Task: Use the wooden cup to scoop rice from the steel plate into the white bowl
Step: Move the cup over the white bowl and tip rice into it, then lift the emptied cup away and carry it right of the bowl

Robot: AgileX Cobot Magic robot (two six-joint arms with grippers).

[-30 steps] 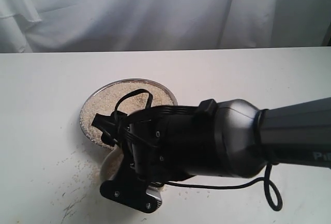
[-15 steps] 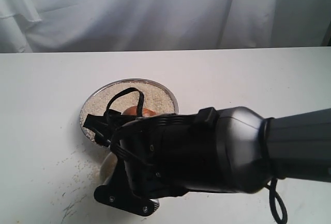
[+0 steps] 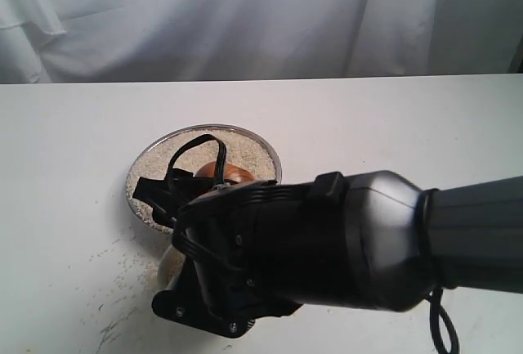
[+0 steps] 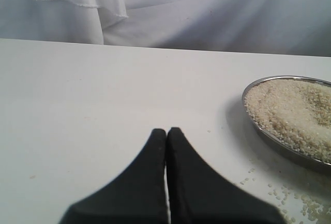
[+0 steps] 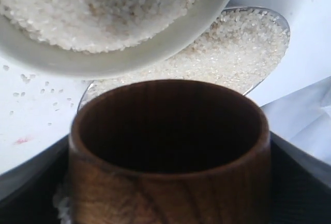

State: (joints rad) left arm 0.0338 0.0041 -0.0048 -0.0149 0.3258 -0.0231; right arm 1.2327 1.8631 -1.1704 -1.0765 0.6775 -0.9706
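Note:
My right gripper is shut on the wooden cup, whose dark inside looks empty; black fingers flank it. In the exterior view the cup hangs over the steel plate, which is covered with rice. The white bowl lies just beyond the cup's mouth and holds a heap of rice; outside, only its edge shows under my right arm. My left gripper is shut and empty over bare table, left of the plate.
Loose grains lie scattered on the white table near the bowl and beside the plate. My bulky right arm hides most of the table's front middle. A white cloth hangs behind the table.
My right wrist has risen a little, and the wooden cup has come into sight above the rice. The left gripper's earlier state is not shown.

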